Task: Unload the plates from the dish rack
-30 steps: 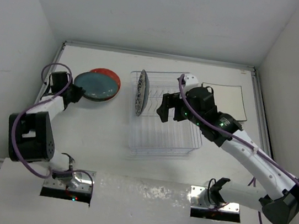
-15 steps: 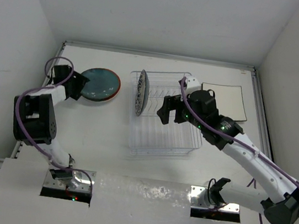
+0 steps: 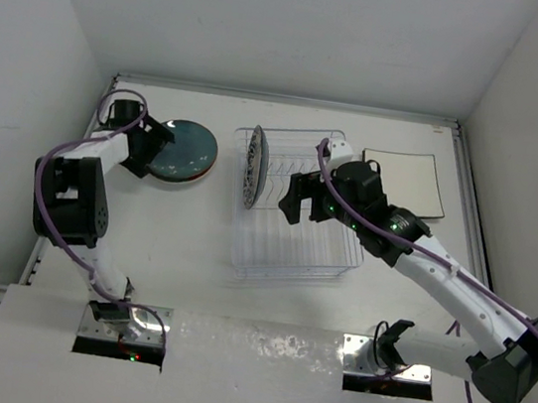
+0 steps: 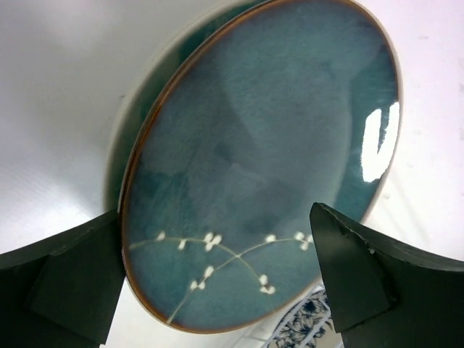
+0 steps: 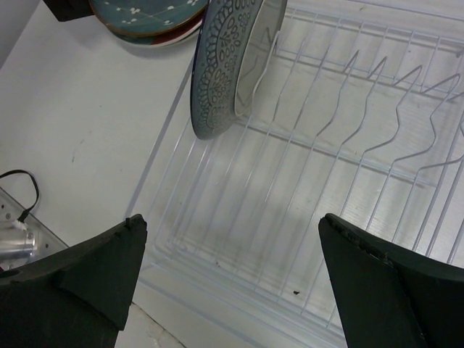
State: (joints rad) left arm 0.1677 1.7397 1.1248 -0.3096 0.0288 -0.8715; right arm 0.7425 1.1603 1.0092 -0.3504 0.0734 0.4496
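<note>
A teal plate [image 3: 186, 150] with white blossom sprigs lies on top of a red plate [image 3: 208, 165] at the back left of the table. My left gripper [image 3: 152, 152] is open at its left rim. In the left wrist view the teal plate [image 4: 261, 145] fills the frame beyond the spread fingers [image 4: 72, 283], and nothing is gripped. The clear dish rack [image 3: 297, 216] stands mid-table. One white plate with a dark floral pattern [image 3: 253, 166] stands upright at its back left. My right gripper [image 3: 295, 197] hangs open over the rack [image 5: 326, 181], just right of that plate [image 5: 225, 65].
A pale square dark-rimmed plate [image 3: 402, 180] lies flat at the back right, beyond the rack. Metal mounting plates [image 3: 119, 341] sit at the near edge, and a raised rail [image 3: 283, 98] borders the table. White walls close in the left, right and back.
My left gripper has opened and let go of the teal plate, which now rests on the red one. The left arm has shifted a little toward the back and right. The right arm barely shifted.
</note>
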